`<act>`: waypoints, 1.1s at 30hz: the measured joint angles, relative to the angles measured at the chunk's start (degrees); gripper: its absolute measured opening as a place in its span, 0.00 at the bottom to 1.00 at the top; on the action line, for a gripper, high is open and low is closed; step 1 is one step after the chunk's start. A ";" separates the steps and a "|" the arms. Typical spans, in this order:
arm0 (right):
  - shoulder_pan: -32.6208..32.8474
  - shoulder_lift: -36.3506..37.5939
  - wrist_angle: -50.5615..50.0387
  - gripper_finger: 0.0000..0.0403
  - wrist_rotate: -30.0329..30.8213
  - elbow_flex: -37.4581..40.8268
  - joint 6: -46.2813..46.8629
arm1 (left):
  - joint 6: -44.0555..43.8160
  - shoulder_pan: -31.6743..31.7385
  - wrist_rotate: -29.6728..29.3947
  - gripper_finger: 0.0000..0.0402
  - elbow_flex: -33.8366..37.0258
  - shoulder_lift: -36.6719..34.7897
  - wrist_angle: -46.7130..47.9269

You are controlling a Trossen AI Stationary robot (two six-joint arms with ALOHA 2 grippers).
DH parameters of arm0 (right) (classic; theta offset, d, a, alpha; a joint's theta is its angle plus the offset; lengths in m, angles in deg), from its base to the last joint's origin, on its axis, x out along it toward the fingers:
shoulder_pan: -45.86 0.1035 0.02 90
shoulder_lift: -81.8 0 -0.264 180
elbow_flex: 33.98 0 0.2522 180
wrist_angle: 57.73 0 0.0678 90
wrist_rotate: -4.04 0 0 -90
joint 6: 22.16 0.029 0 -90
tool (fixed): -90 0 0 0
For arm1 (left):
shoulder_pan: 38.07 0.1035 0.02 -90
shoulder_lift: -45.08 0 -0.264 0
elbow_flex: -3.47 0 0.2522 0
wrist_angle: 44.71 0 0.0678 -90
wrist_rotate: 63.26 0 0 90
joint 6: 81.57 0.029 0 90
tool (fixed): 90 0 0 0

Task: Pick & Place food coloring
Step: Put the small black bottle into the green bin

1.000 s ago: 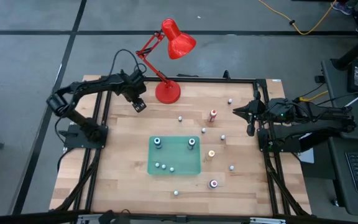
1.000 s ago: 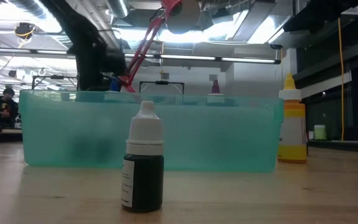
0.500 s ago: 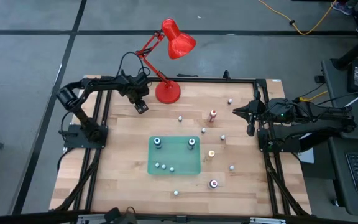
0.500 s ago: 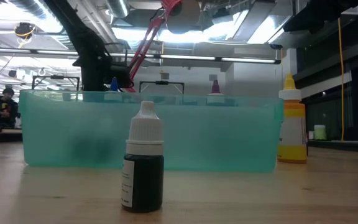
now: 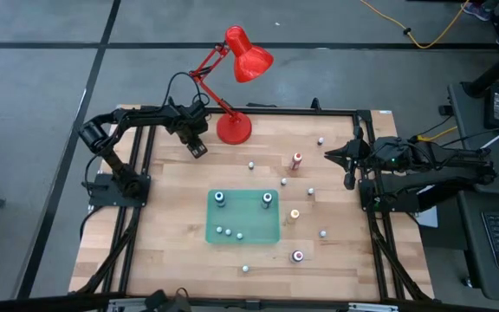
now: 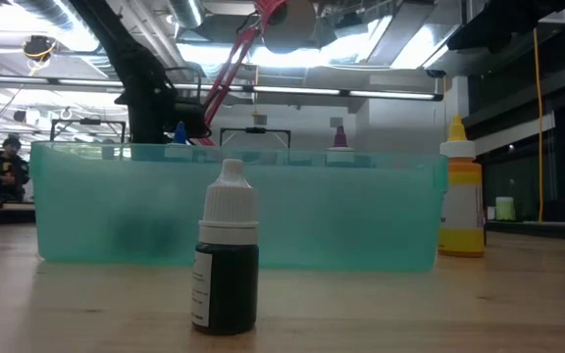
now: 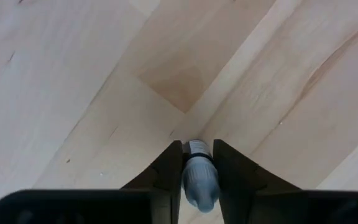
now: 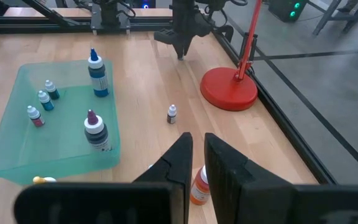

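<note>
the left gripper point(image 7: 194, 180) is squeezed on a tiny blue dropper bottle point(image 7: 199, 177) near the red lamp point(image 5: 235, 128). this looks like the grab step. next it should lift and carry it to the green tray point(image 5: 271, 234). the right gripper point(image 8: 194, 158) waits slightly open at the table's right edge.

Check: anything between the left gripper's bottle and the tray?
Nothing visible. The left gripper holds a small bottle near the lamp base; only bare wood lies between it and the tray.
</note>
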 joint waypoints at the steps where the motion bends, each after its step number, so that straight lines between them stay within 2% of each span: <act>1: 0.00 -0.02 -0.01 0.11 0.00 0.00 0.01 | -0.19 0.00 0.00 0.16 -0.01 -0.01 0.19; 6: 0.01 0.00 -0.02 0.11 0.00 -0.01 -0.01 | -1.56 -0.63 0.69 0.16 -1.17 -1.23 4.12; 12: -0.01 -0.01 0.00 0.11 0.00 0.01 0.00 | -2.71 -5.72 3.78 0.16 -8.17 -6.21 11.21; 18: -0.01 -0.01 0.00 0.11 0.00 0.01 -0.01 | -4.57 -15.89 3.87 0.16 -19.49 -11.06 18.12; 24: 0.02 -0.02 0.00 0.11 0.00 -0.02 0.01 | -8.15 -27.69 3.80 0.16 -29.52 -11.56 23.80; 29: 0.00 0.00 0.00 0.11 0.01 0.00 0.00 | -15.38 -36.60 2.77 0.16 -33.30 -11.54 22.88; 33: 0.02 0.00 -0.02 0.11 0.00 -0.01 -0.01 | -22.43 -42.86 0.18 0.16 -33.40 -10.94 19.19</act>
